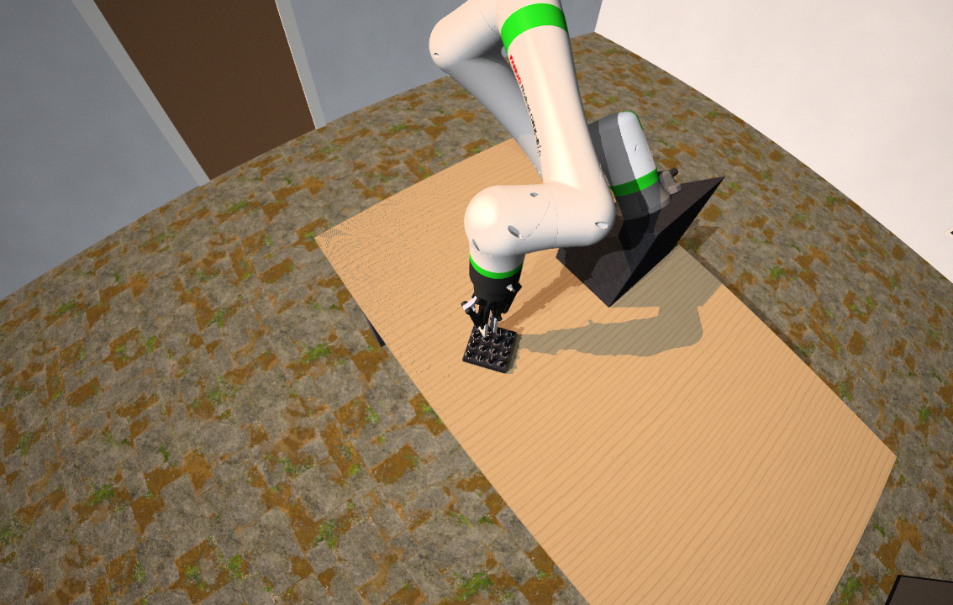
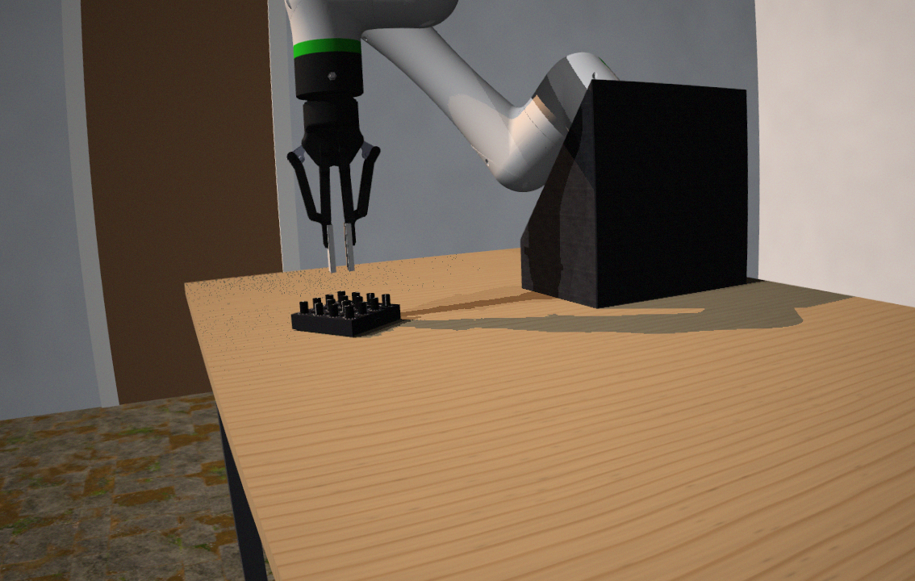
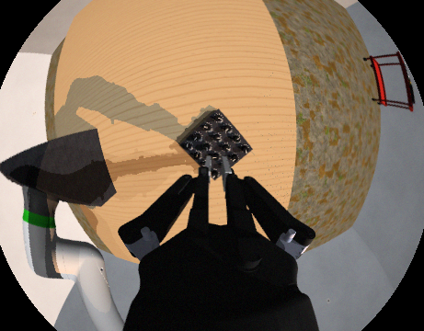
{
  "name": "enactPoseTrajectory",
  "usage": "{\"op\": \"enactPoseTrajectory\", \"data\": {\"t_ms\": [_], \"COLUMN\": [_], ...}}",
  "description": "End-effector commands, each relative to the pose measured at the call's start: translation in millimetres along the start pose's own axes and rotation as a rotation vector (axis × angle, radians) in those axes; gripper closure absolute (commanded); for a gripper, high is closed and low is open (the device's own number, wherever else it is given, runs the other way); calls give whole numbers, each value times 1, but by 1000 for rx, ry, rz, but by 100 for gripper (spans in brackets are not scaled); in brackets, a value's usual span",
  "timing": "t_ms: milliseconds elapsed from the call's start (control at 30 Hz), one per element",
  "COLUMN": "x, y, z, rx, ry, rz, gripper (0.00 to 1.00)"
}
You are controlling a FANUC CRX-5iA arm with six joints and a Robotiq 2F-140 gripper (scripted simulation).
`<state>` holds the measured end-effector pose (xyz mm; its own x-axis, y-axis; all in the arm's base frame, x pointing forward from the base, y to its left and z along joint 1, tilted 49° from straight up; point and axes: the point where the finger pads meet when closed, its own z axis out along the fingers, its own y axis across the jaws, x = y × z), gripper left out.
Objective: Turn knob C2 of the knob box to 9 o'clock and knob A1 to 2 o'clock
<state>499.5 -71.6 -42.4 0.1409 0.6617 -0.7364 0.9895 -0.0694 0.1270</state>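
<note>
The knob box (image 1: 492,353) (image 2: 345,318) (image 3: 214,142) is a small black box with rows of black knobs. It stands on the wooden table (image 1: 615,451) (image 2: 519,433) (image 3: 175,37) near its edge. The knob names and white lines are too small to read. My gripper (image 1: 485,328) (image 2: 340,265) (image 3: 216,164) points straight down and hangs a little above the box, over its side nearest the arm. Its fingers are nearly together with only a narrow gap, and nothing is between them. It touches no knob.
The arm's black wedge-shaped base block (image 1: 638,240) (image 2: 649,194) (image 3: 59,172) stands on the table behind the box. The table edge drops to the floor close beside the box. A red frame (image 3: 392,81) stands far off on the floor.
</note>
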Motion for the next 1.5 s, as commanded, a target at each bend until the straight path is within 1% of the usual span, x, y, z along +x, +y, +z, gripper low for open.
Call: {"op": "enactPoseTrajectory", "data": {"t_ms": [0, 467, 533, 567, 1033, 1100, 1133, 1467], "x": [0, 0, 0, 0, 0, 0, 0, 0], "y": [0, 0, 0, 0, 0, 0, 0, 0], "z": [-1, -4, -4, -5, -8, -8, -9, -11], "rx": [-9, -10, -10, -10, -10, -10, -10, -10], "ry": [-4, -2, -2, -2, 1, 1, 1, 3], "rz": [156, 595, 595, 689, 1128, 1128, 1222, 1532], "gripper": [88, 88, 88, 88, 88, 88, 88, 88]}}
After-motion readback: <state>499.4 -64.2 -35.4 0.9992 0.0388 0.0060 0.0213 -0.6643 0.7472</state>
